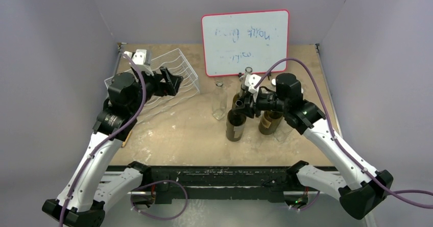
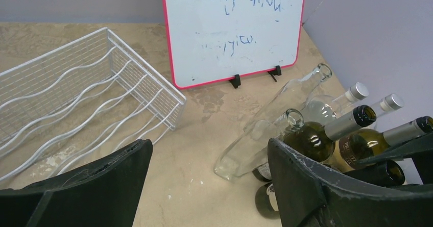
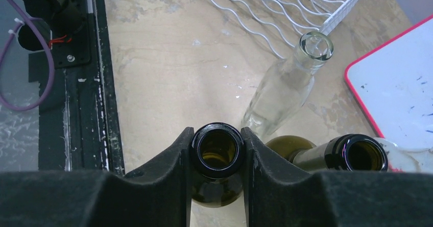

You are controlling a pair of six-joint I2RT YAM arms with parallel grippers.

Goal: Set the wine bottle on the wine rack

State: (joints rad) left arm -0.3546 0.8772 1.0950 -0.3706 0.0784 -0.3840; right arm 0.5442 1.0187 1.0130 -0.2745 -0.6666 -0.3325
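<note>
At the back left of the tabletop [image 1: 173,135] lies the wine rack [image 1: 176,64], a white wire frame of wavy rods. No bottle is on it. The left arm reaches over its near part, and the left pincer [image 2: 208,144] hangs over the rack's right part. It is spread wide with nothing between its fingers [image 2: 115,178], and it faces the group of bottles to the right.

Near the middle of the tabletop a clear glass bottle [image 1: 219,102] stands upright by itself, open-mouthed and well apart from the rack. Behind it a red-framed whiteboard [image 1: 245,43] with faint blue scribbles is propped against the back wall.

Just right of the clear bottle is the wine bottle [image 1: 236,126], dark green, uncorked and upright, with its base down at the tabletop; whether it is lifted clear cannot be told. The right pincer [image 3: 217,150] is pressed together on its neck just below the lip, one finger touching each side of the open mouth.

Close beside it on the right stands a second dark bottle [image 3: 357,155], also open at the top. Behind these two are capped bottles [image 2: 327,132], one with a black cap holding pale wine and two with silver caps. They are crowded together near the right arm.
</note>
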